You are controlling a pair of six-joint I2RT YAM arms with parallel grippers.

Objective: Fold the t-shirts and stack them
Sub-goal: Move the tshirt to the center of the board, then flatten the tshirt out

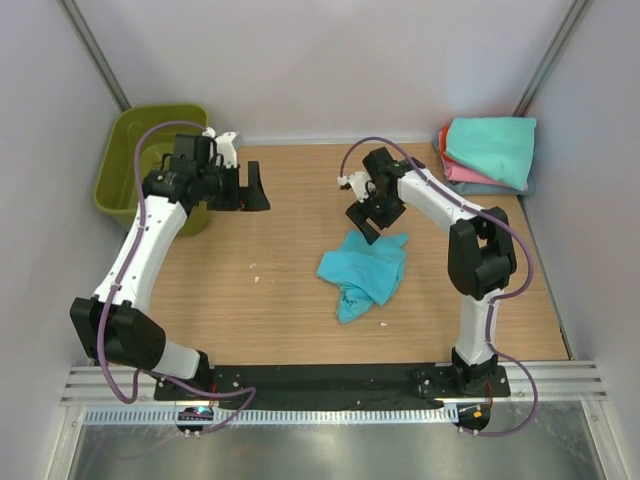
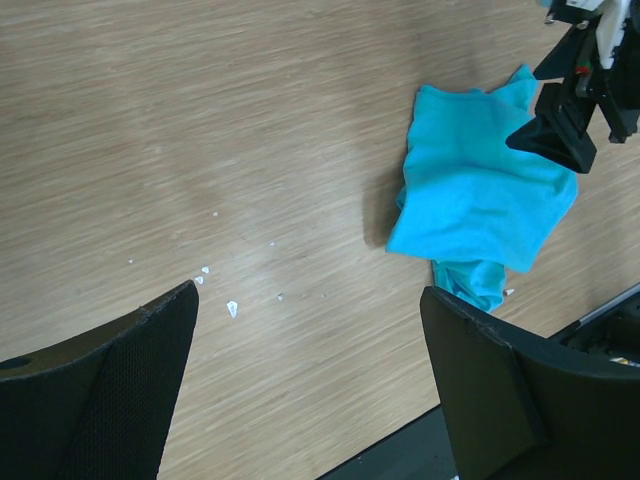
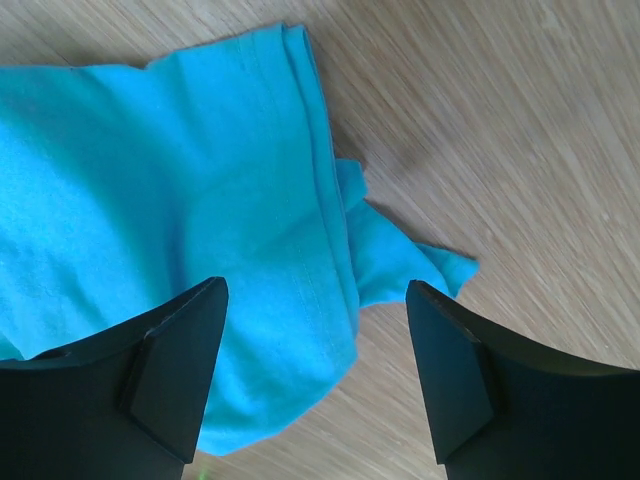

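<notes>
1. A crumpled turquoise t-shirt (image 1: pixel 363 272) lies loosely bunched on the wooden table (image 1: pixel 250 320), a little right of centre and nearer the right arm than the left. One rumpled end trails toward the near edge.
2. The right gripper (image 1: pixel 368 222) hangs just over the far edge of that shirt. In its wrist view the two black fingers (image 3: pixel 170 370) stand wide apart with nothing between them. Below the gap I see the shirt's (image 3: pixel 170 200) folded hem and a small corner of cloth poking out onto bare wood.
3. The left gripper (image 1: pixel 250 190) is well apart from the shirt, held over the far-left part of the table, just beside the olive-green basket (image 1: pixel 125 165). Its fingers (image 2: pixel 110 400) are spread wide too and hold nothing; only bare wood shows between them.
4. From the left wrist camera the turquoise shirt (image 2: pixel 475 190) sits off to the right, with the right gripper (image 2: pixel 560 130) above its upper edge.
5. In the far-right corner sits a stack of folded shirts (image 1: pixel 490 160): a mint-teal shirt (image 1: pixel 495 145) on top, a pink shirt (image 1: pixel 468 175) under it, an orange-red shirt (image 1: pixel 443 140) peeking out at the left edge, and a grey-blue shirt (image 1: pixel 500 188) at the bottom.
6. A few tiny white specks (image 2: pixel 230 308) dot the wood to the left of the turquoise shirt.
</notes>
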